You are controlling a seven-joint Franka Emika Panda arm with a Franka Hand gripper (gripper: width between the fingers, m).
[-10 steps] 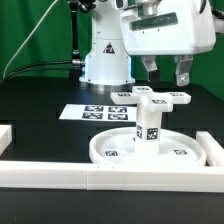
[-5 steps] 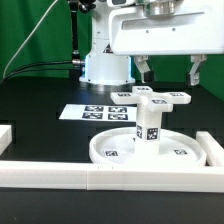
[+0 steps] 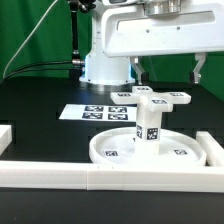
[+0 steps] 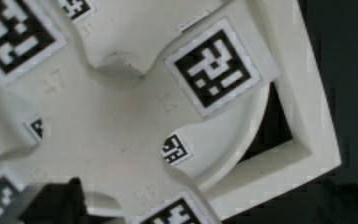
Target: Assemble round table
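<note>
Gripper (image 3: 166,71): fingers spread wide, holding nothing, hanging above the assembly. Directly below it: cross-shaped foot (image 3: 158,98), seated atop the upright leg (image 3: 148,125). Leg stands centred in the round disc (image 3: 112,148), which lies on the black table (image 3: 40,100).

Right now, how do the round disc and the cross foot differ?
The round disc lies flat on the table, low; the cross foot sits raised on top of the upright leg.
The round disc is a wide rimmed circle; the cross foot is a smaller four-armed cross.
The open fingers hang above the cross foot; none are near the round disc.
Both are white with square tags.
</note>
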